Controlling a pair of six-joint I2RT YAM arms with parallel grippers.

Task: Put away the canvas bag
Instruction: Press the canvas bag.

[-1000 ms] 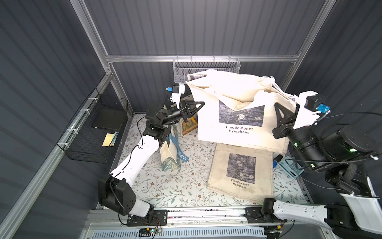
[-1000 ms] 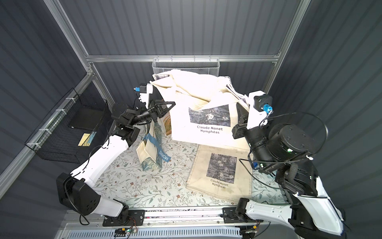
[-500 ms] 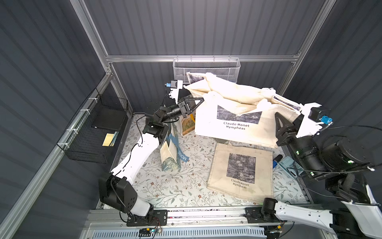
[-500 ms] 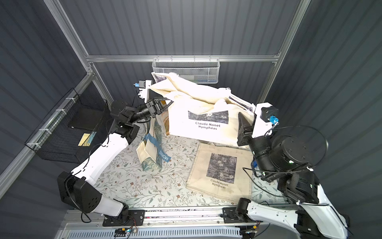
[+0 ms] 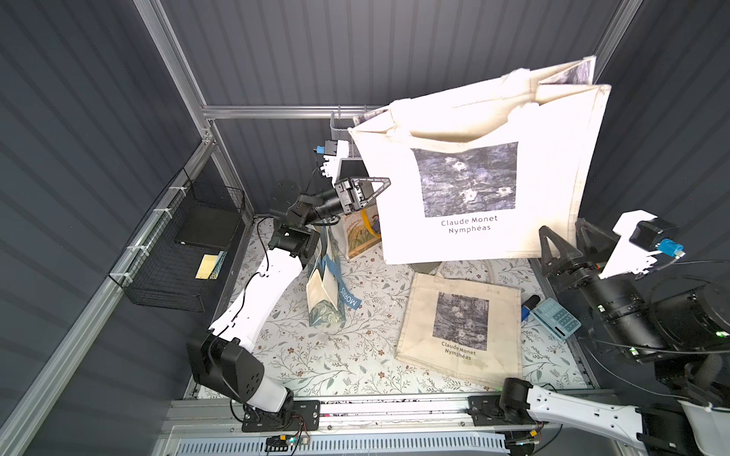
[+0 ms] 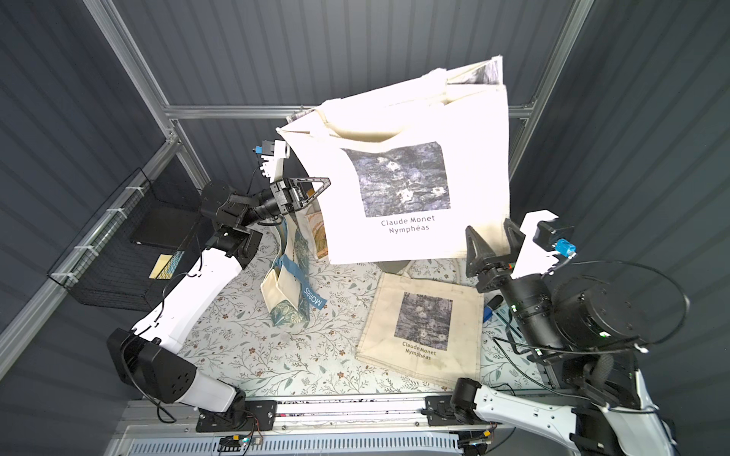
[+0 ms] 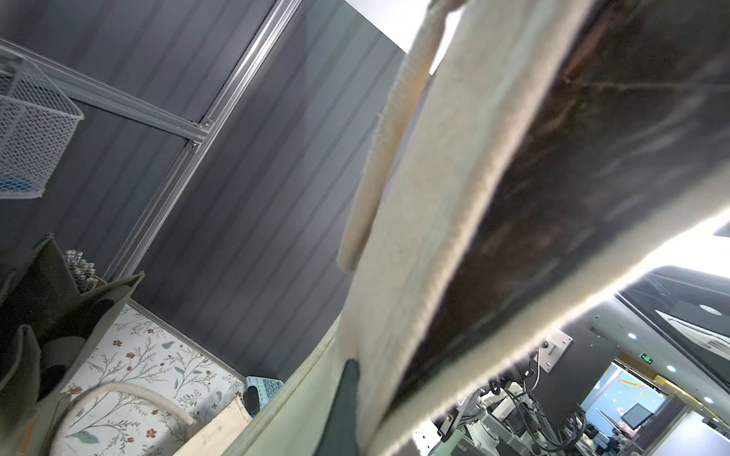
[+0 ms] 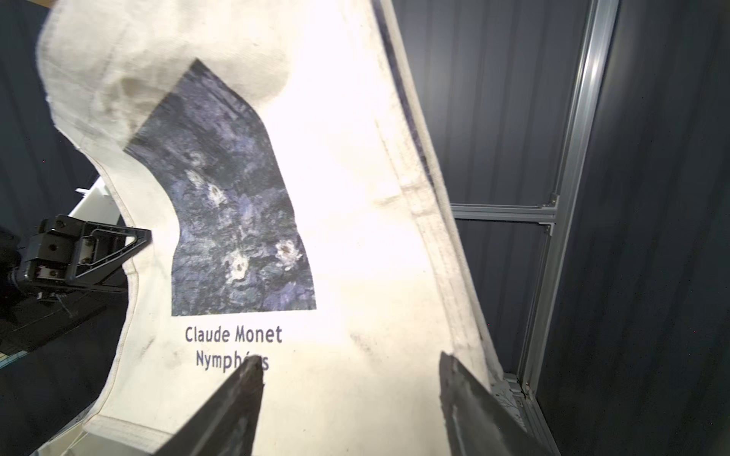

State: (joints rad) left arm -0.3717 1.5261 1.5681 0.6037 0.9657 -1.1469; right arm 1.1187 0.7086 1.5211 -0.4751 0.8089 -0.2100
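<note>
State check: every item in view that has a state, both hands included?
raised canvas bag: in the air, spread out, print towards the top views.
left hand: shut on the raised canvas bag's side edge.
right hand: open, at the bag's lower corner, gripping nothing.
second canvas bag: flat on the table, print up.
MORRIS tote: standing, slumped.
calculator: lying keys up.

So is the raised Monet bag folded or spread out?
Spread out: in both top views the canvas bag hangs as one panel, print and caption fully showing.
</note>
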